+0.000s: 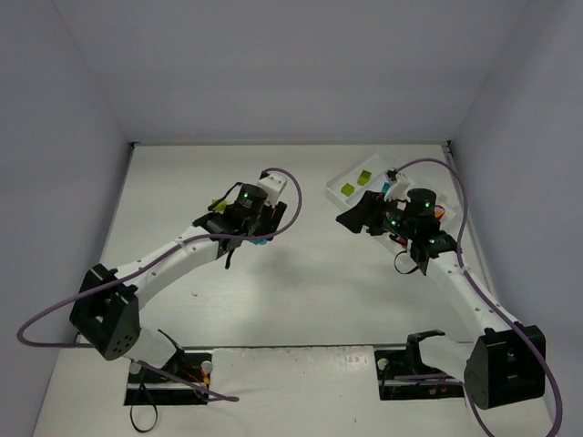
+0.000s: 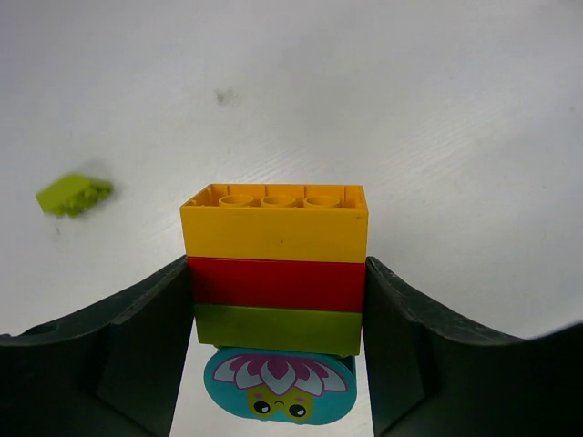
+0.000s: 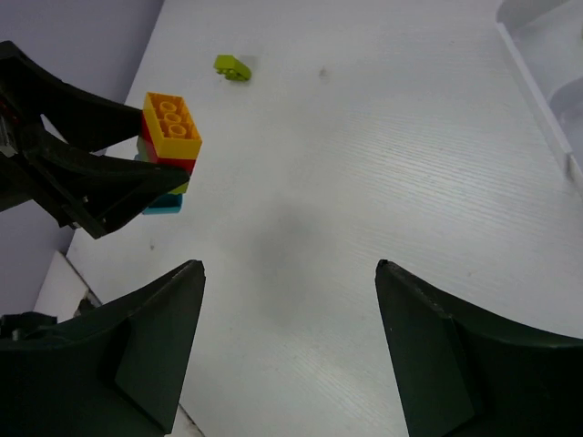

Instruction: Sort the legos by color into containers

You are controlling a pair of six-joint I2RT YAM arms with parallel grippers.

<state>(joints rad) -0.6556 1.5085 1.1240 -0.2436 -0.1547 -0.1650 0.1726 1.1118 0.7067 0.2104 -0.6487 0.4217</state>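
My left gripper is shut on a stack of legos. The stack is a yellow brick on top, then a red one, a green one, and a teal piece with a flower face at the bottom. Both fingers press its sides, and it is held above the table. In the right wrist view the same stack shows at the left between the left fingers. My right gripper is open over bare table with nothing between its fingers. A loose lime green lego lies beyond the stack. The white containers tray sits at the far right.
Lime green bricks lie in one compartment of the tray, and the right arm covers its near part. The tray's edge shows at the upper right of the right wrist view. Purple cables loop around both arms.
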